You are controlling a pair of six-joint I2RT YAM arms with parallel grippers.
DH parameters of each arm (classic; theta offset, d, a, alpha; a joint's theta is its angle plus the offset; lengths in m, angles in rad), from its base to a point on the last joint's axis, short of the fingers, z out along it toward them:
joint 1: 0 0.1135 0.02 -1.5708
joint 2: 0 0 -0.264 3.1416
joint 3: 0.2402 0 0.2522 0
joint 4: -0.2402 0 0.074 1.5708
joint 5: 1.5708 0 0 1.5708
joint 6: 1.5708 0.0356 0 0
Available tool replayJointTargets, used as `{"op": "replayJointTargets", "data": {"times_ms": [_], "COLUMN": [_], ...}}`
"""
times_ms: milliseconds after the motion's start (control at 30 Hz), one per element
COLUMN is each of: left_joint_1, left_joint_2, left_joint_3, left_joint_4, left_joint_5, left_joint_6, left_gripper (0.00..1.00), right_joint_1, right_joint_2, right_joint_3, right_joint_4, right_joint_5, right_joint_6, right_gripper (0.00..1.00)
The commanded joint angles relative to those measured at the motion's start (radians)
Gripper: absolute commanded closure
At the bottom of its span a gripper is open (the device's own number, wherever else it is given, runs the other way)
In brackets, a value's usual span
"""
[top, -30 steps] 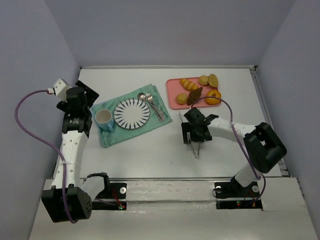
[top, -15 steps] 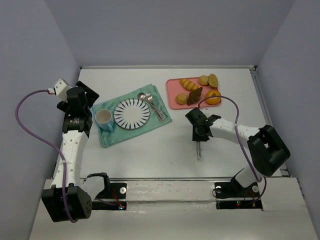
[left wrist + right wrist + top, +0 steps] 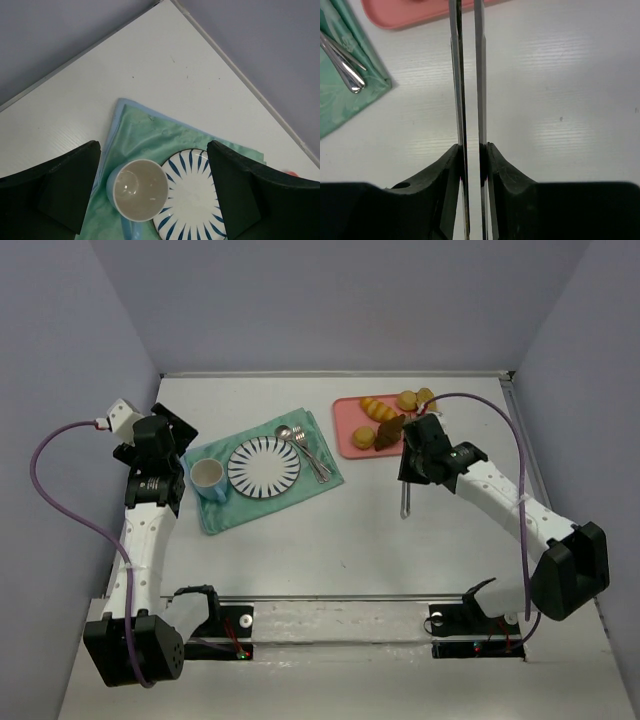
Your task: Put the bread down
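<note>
**Right tool** [image 3: 471, 152]: closed on a pair of metal tongs [image 3: 479, 75]. The two blades are clamped between the dark fingers [image 3: 445, 170], with only a narrow slit left between them. In the top view a length of the tongs is seen projecting from the tool toward the near side of the worktop [image 3: 300, 540].

**Bread** [image 3: 385, 425]: several pieces, yellow and brown, lying on a pink tray [image 3: 347, 425]. They are just beside the right tool, on its left and far side. None is held by the tongs.

**Left tool** [image 3: 152, 150]: open, with its fingers [image 3: 70, 185] spread wide and nothing between them.

**Cup** [image 3: 140, 189]: pale blue and upright, seen directly below the left tool.

**Plate** [image 3: 192, 200]: white with dark blue rays, touching or just beside the cup, below the left tool's right finger.

**Cloth** [image 3: 145, 130]: green, spread under the cup and plate.

**Cutlery** [image 3: 342, 67]: metal, laid on the cloth's edge, to the left of the right tool and well apart from it.
</note>
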Motion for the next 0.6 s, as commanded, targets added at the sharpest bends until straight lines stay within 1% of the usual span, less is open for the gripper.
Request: {"op": "replayJointTargets", "data": {"times_ms": [0,133,167,200,233,267,367,467,567], "left_joint_1": [0.001,0.001,0.001,0.003,0.003,0.003,0.004,0.003,0.003], "left_joint_2": [-0.003,-0.008,-0.011,-0.012,-0.014,-0.018,-0.023,-0.023,-0.020], "left_joint_3": [0.015,0.020,0.022,0.022,0.022,0.022,0.015,0.017,0.017], "left_joint_4": [0.034,0.026,0.026,0.025,0.023,0.023,0.023,0.025,0.025], "left_joint_5": [-0.039,-0.059,-0.063,-0.071,-0.074,-0.079,-0.091,-0.103,-0.105], "left_joint_6": [0.024,0.027,0.027,0.027,0.027,0.027,0.024,0.024,0.024], "left_gripper": [0.01,0.01,0.01,0.01,0.01,0.01,0.01,0.01,0.01], "right_joint_1": [-0.105,-0.174,-0.174,-0.195,-0.206,-0.215,-0.237,-0.247,-0.258], "right_joint_2": [0.057,0.133,0.134,0.153,0.163,0.172,0.196,0.224,0.249], "right_joint_3": [0.116,0.200,0.214,0.233,0.240,0.248,0.265,0.283,0.300], "right_joint_4": [0.050,0.059,0.058,0.059,0.058,0.056,0.058,0.058,0.058], "right_joint_5": [-0.157,-0.267,-0.281,-0.293,-0.297,-0.333,-0.338,-0.336,-0.333], "right_joint_6": [-0.083,-0.123,-0.124,-0.127,-0.130,-0.132,-0.136,-0.144,-0.133], "right_gripper": [0.67,0.60,0.58,0.54,0.53,0.51,0.49,0.44,0.43]}}
